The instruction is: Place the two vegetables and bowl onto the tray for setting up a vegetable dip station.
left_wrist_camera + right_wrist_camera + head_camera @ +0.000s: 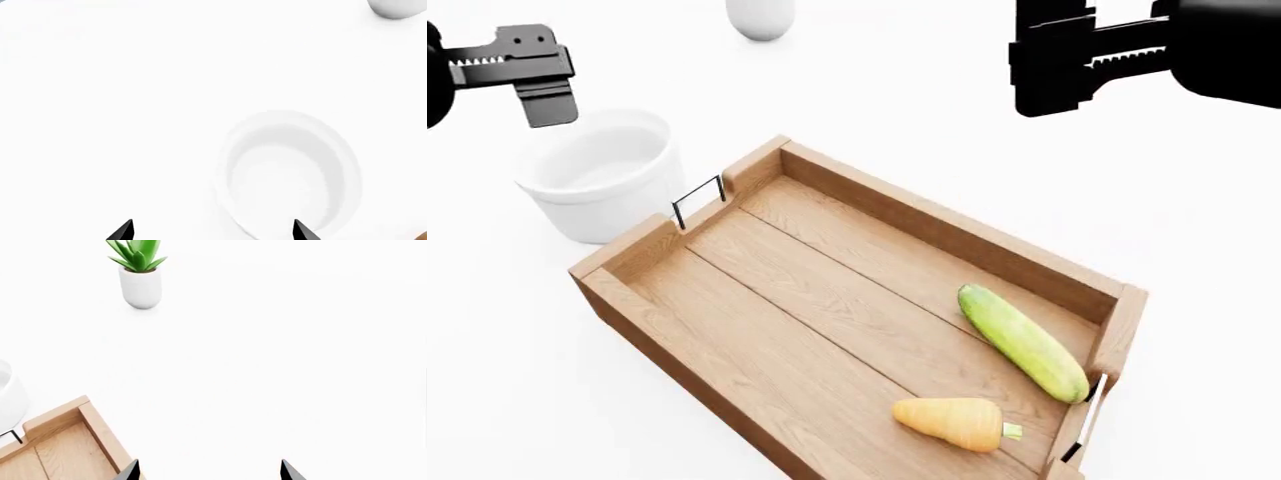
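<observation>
Left wrist: left pincer [212,231] spread wide, empty, over the bowl [288,172] on plain white counter [107,100].
Head: cucumber [1024,342] and carrot [952,421] lie in tray [934,222], right end; bowl just outside its far-left end.
Right wrist: right pincer [209,471] spread, empty; potted plant [139,276] far off.

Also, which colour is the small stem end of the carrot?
Green; the carrot shows it best in the head view.
</observation>
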Robot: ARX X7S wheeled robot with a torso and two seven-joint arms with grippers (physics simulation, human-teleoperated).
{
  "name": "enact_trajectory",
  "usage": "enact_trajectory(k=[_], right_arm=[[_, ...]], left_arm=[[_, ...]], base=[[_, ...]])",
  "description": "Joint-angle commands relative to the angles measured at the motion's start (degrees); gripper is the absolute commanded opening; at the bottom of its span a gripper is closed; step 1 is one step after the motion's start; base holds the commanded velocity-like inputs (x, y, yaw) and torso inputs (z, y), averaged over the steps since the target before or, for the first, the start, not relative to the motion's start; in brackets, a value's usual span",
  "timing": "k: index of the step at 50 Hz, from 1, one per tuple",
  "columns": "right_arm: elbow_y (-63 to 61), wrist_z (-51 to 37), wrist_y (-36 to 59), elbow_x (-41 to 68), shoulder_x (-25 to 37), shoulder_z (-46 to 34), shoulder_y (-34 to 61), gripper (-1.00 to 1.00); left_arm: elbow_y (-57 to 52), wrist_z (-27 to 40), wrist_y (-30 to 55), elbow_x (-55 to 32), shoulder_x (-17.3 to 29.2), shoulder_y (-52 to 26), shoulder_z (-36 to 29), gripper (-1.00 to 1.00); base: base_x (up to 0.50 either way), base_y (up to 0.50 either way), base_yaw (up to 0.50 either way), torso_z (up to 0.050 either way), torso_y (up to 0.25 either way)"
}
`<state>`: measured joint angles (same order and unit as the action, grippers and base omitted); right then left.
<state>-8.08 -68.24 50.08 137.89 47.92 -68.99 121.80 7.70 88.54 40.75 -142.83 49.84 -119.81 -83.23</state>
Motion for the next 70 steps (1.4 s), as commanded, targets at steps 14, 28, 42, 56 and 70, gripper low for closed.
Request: enact_trajectory(k=[14,28,42,56,70], right_arm=[[-0.17,0.08,-0.40,-0.36,-0.43,0.26,-1.09,1.00],[-0.08,0.46,-0.55,-0.73,-0.82,0.31,-1.87,1.00],[-0.10,0.58,-0.62,-0.92,-0.94,0.39,-2.39,1.00],[0.10,0.53,-0.58,-0.94,-1.02,0.51,-2.68,1.00],[-0.09,0.58,-0.97,-1.12,-1.10,0.76,-3.41,1.00]], left_arm=[[10.15,-4.24,-1.60,-13.78,-3.27,-3.90,-12.06,1.00],[17.99,-7.44,0.50,-14.00,-7.22,-1.68,-13.19,1.00],[26.03,-9.32,1.72,-15.69,-11.35,0.12,-13.60,1.00],[31.67,-9.28,1.10,-18.11,-13.36,2.73,-13.90,1.00],[39.68,-10.64,2.29,-19.70,-15.98,3.79,-13.38,1.00]], base=[[0.00,0.00,0.00,0.000,0.000],[0.00,0.00,0.00,0.000,0.000],[0.00,0.00,0.00,0.000,0.000],[0.00,0.00,0.00,0.000,0.000],[0.00,0.00,0.00,0.000,0.000]])
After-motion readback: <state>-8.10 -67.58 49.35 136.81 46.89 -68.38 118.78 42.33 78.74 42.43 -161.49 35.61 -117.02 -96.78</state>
